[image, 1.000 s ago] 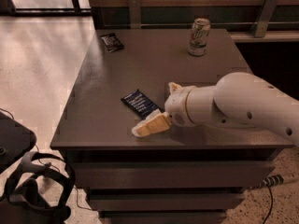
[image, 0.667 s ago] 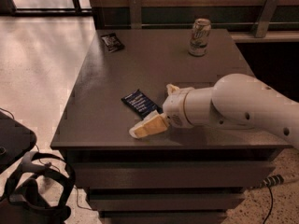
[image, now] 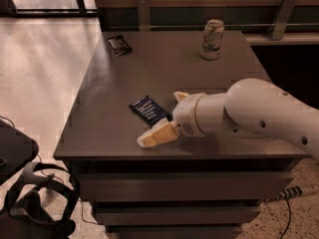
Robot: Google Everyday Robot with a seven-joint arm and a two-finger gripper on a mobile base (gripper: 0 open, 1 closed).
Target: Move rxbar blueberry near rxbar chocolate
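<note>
Gripper [image: 164, 120] is sitting low over the front part of the table [image: 114, 83], at the end of the white arm [image: 259, 111] that is reaching in from the right. I am reading it as spread apart and gripping nothing. One cream finger [image: 155, 135] is lying out toward the front edge, and the other is showing only as a short stub farther back.

The rxbar blueberry [image: 147, 109] is lying flat and diagonal on the tabletop, with its right end running in between those two fingers. I cannot tell whether either finger is touching the wrapper.

Checking against the pictures from the last second, I am finding almost nothing altered. The gripper is staying in the same spot and the blue bar is keeping the same place and angle. In my judgement the approach is finished, the grasp is not yet closed, and the carry is not yet begun.

The rxbar chocolate [image: 119, 45] is resting at the far left corner, well apart from the blue bar, so the whole transfer is still outstanding. The can [image: 213, 39] is standing upright at the far right, away from the line between the two bars.
</note>
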